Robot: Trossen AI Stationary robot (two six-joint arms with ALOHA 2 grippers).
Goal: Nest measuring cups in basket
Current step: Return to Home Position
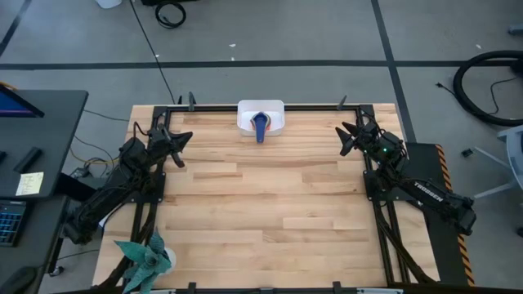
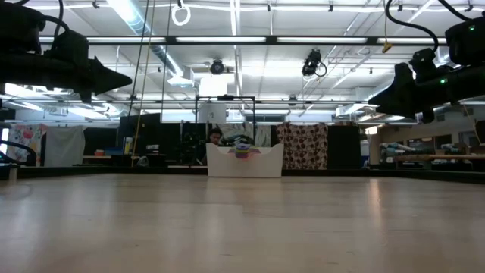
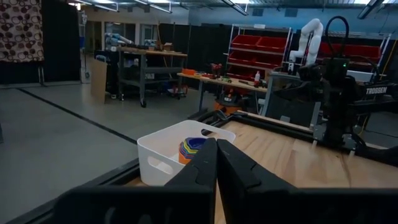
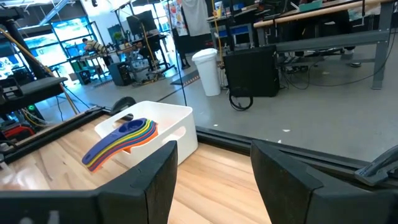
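Cups [image 1: 260,127] inside basket [image 1: 243,109], TROSSEN [image 1: 426,193] on right arm [image 1: 394,166]

A pale plank worktop [image 1: 261,196] stands on a grey floor [image 1: 286,41] crossed by dark lines, with a dark desk [image 1: 49,114] on the left. Ceiling lights [image 2: 227,39] run overhead (long bright strips). Red shelving [image 3: 267,50], a patterned curtain [image 2: 301,145] and a white waste bin [image 4: 207,71] stand far off.

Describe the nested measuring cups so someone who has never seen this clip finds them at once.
On the wooden table, find the white basket midway along its edge nearest the high view's top. The measuring cups lie nested inside, handles fanned over its rim: the only multicoloured thing there, dark blue on top.
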